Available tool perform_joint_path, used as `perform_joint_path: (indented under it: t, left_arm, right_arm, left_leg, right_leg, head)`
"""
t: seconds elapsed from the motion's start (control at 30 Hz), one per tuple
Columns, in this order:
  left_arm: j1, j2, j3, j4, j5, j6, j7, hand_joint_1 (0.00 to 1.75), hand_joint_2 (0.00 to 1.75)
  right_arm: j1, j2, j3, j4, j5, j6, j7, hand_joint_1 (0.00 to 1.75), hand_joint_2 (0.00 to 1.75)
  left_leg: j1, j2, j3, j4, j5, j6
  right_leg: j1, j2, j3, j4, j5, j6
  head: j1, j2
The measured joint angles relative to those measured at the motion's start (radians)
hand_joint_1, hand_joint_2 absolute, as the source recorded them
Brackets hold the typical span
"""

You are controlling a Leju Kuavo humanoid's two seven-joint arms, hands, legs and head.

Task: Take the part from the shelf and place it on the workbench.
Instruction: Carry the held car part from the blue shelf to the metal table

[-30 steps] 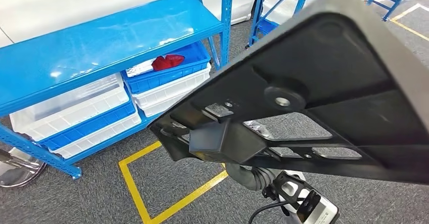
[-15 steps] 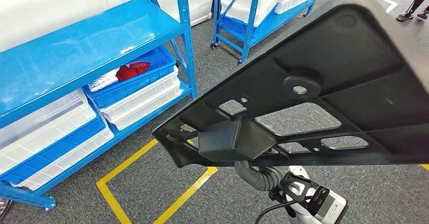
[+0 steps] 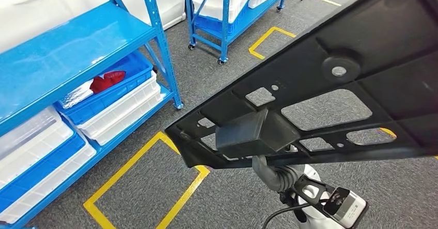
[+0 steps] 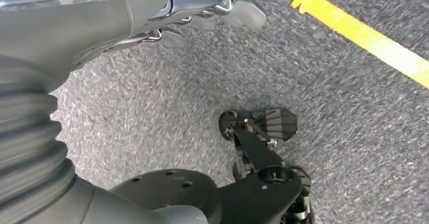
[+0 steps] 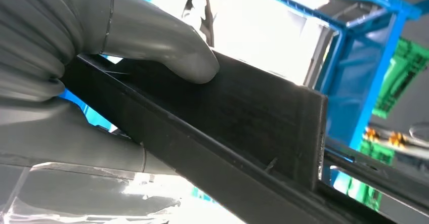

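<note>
Part point(image 3: 356, 79) (long black panel) lies diagonally across the right hand point(image 5: 96, 67), whose fingers clamp its edge; left hand point(image 4: 167, 11) hangs with nothing in it, fingers apart.

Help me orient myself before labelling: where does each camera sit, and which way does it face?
Head view: high on the body, looking down past the black part at the blue shelf; right arm below.
Left wrist view: looks down at the carpet; left hand.
Right wrist view: behind the right hand, gripping the part.
Shared: part, shelf.
</note>
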Motion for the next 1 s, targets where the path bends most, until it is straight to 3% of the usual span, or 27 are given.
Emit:
perform_joint_path:
  t: [0.03,0.1,0.17,0.2,0.23,0.27,0.3,0.33,0.4,0.47,0.53,0.57,0.63,0.7,0.77,0.8,0.83,0.9,0.93,1.0]
  left_arm:
    - [-0.002,0.003,0.000,0.000,-0.001,-0.001,-0.002,0.00,1.75]
    - [-0.006,0.011,0.000,0.000,-0.002,-0.002,-0.007,0.00,1.75]
    - [-0.006,0.018,0.001,0.000,0.001,-0.001,-0.009,0.00,1.75]
    - [-0.004,0.020,0.002,0.000,0.005,0.000,-0.008,0.00,1.75]
    - [-0.002,0.023,0.004,0.000,0.010,0.003,-0.007,0.00,1.75]
    - [-0.001,0.026,0.008,0.000,0.016,0.007,-0.004,0.00,1.75]
    - [-0.001,0.031,0.012,0.000,0.021,0.012,-0.001,0.00,1.75]
    - [-0.001,0.036,0.016,0.000,0.029,0.018,0.003,0.00,1.75]
    - [0.000,0.050,0.029,0.000,0.046,0.031,0.009,0.00,1.75]
    - [0.001,0.067,0.046,-0.001,0.069,0.050,0.015,0.00,1.75]
    - [0.001,0.082,0.066,-0.002,0.090,0.069,0.018,0.00,1.75]
    - [0.000,0.090,0.074,-0.004,0.098,0.074,0.018,0.00,1.75]
    - [-0.001,0.102,0.089,-0.006,0.110,0.074,0.014,0.00,1.75]
    - [0.003,0.111,0.101,-0.009,0.117,0.067,0.010,0.00,1.75]
    - [0.006,0.117,0.111,-0.010,0.121,0.058,0.005,0.00,1.75]
    - [0.007,0.119,0.115,-0.010,0.121,0.052,0.002,0.00,1.75]
    - [0.006,0.120,0.119,-0.010,0.121,0.047,-0.001,0.00,1.75]
    - [0.005,0.119,0.123,-0.010,0.121,0.038,-0.006,0.00,1.75]
    - [0.005,0.119,0.124,-0.010,0.120,0.036,-0.008,0.00,1.75]
    - [0.005,0.116,0.124,-0.010,0.119,0.034,-0.008,0.00,1.75]
  right_arm:
    - [0.001,0.004,-0.001,0.000,0.001,0.001,0.000,1.75,1.75]
    - [0.003,0.011,-0.005,-0.002,0.000,0.007,0.000,1.75,1.75]
    - [0.005,0.019,-0.011,-0.002,-0.003,0.018,0.000,1.75,1.75]
    - [0.007,0.022,-0.014,-0.002,-0.005,0.024,0.000,1.75,1.75]
    - [0.010,0.024,-0.018,-0.002,-0.008,0.029,0.000,1.75,1.75]
    - [0.013,0.025,-0.023,-0.002,-0.010,0.032,0.000,1.75,1.75]
    - [0.016,0.025,-0.029,-0.002,-0.011,0.033,0.000,1.75,1.75]
    - [0.018,0.025,-0.036,-0.002,-0.011,0.031,0.000,1.75,1.75]
    - [0.022,0.025,-0.052,-0.004,-0.007,0.020,0.000,1.75,1.75]
    - [0.034,0.025,-0.069,-0.011,-0.003,0.006,0.000,1.75,1.75]
    - [0.050,0.025,-0.086,-0.020,-0.002,-0.004,0.000,1.75,1.75]
    - [0.056,0.025,-0.093,-0.024,-0.002,-0.009,0.000,1.75,1.75]
    - [0.062,0.024,-0.102,-0.028,0.002,-0.022,0.000,1.75,1.75]
    - [0.068,0.024,-0.104,-0.028,0.008,-0.040,0.000,1.75,1.75]
    - [0.080,0.023,-0.103,-0.028,0.012,-0.061,0.000,1.75,1.75]
    - [0.086,0.022,-0.103,-0.029,0.014,-0.071,0.000,1.75,1.75]
    - [0.092,0.021,-0.103,-0.032,0.017,-0.081,0.000,1.75,1.75]
    - [0.097,0.019,-0.102,-0.041,0.023,-0.093,0.000,1.75,1.75]
    - [0.098,0.019,-0.101,-0.046,0.025,-0.096,0.000,1.75,1.75]
    - [0.101,0.018,-0.098,-0.052,0.025,-0.096,0.000,1.75,1.75]
  left_leg:
    - [0.001,0.005,0.002,0.000,-0.003,-0.006]
    - [0.005,-0.022,-0.007,0.030,-0.030,-0.015]
    - [0.008,-0.071,-0.054,0.141,-0.092,-0.019]
    - [0.009,-0.084,-0.088,0.213,-0.124,-0.020]
    - [0.009,-0.090,-0.117,0.271,-0.141,-0.020]
    - [0.009,-0.093,-0.132,0.296,-0.138,-0.020]
    - [0.009,-0.094,-0.130,0.281,-0.115,-0.019]
    - [0.009,-0.100,-0.110,0.230,-0.077,-0.017]
    - [0.011,-0.139,-0.055,0.091,-0.010,-0.011]
    - [0.011,-0.169,-0.028,0.022,0.010,-0.005]
    - [0.010,-0.154,-0.026,0.015,0.011,0.003]
    - [0.011,-0.142,-0.024,0.011,0.015,0.010]
    - [0.014,-0.117,-0.021,0.002,0.021,0.023]
    - [0.010,-0.093,-0.021,0.001,0.022,0.028]
    - [0.008,-0.067,-0.022,0.001,0.020,0.028]
    - [0.008,-0.054,-0.022,0.002,0.019,0.027]
    - [0.008,-0.043,-0.020,0.002,0.017,0.025]
    - [0.006,-0.022,-0.015,0.002,0.013,0.017]
    - [0.004,-0.013,-0.013,0.003,0.010,0.012]
    - [0.000,0.003,-0.008,0.003,0.004,0.001]
  right_leg:
    - [-0.002,0.012,0.000,-0.002,0.002,-0.006]
    - [-0.007,0.033,0.003,-0.010,0.006,-0.019]
    - [-0.008,0.054,0.004,-0.014,0.009,-0.029]
    - [-0.006,0.067,0.004,-0.014,0.010,-0.031]
    - [-0.005,0.081,0.004,-0.013,0.010,-0.032]
    - [-0.004,0.095,0.004,-0.013,0.010,-0.032]
    - [-0.003,0.109,0.005,-0.011,0.010,-0.032]
    - [-0.003,0.123,0.006,-0.009,0.010,-0.031]
    - [-0.003,0.149,0.003,-0.002,0.009,-0.027]
    - [-0.004,0.170,-0.005,0.004,0.010,-0.016]
    - [-0.006,0.188,-0.012,0.003,0.015,-0.004]
    - [-0.006,0.181,-0.016,0.008,0.012,0.001]
    - [-0.004,0.132,-0.042,0.064,-0.025,0.010]
    - [-0.008,0.082,-0.100,0.190,-0.090,0.017]
    - [-0.016,0.070,-0.146,0.288,-0.120,0.024]
    - [-0.020,0.067,-0.144,0.287,-0.110,0.026]
    - [-0.023,0.061,-0.120,0.244,-0.085,0.028]
    - [-0.021,0.023,-0.040,0.101,-0.030,0.026]
    - [-0.018,0.004,-0.010,0.045,-0.016,0.021]
    - [-0.009,-0.009,0.008,0.005,-0.015,0.010]
  head:
    - [0.000,0.000]
    - [-0.001,0.000]
    - [-0.004,0.000]
    - [-0.005,0.000]
    - [-0.006,0.000]
    - [-0.006,0.000]
    - [-0.006,0.000]
    - [-0.006,0.000]
    - [-0.005,0.000]
    - [-0.005,0.000]
    - [-0.005,0.000]
    - [-0.005,0.000]
    - [-0.002,0.000]
    - [0.001,0.000]
    - [0.001,0.000]
    - [0.001,0.000]
    - [0.001,0.000]
    - [0.001,0.000]
    - [0.000,0.000]
    - [-0.001,0.000]
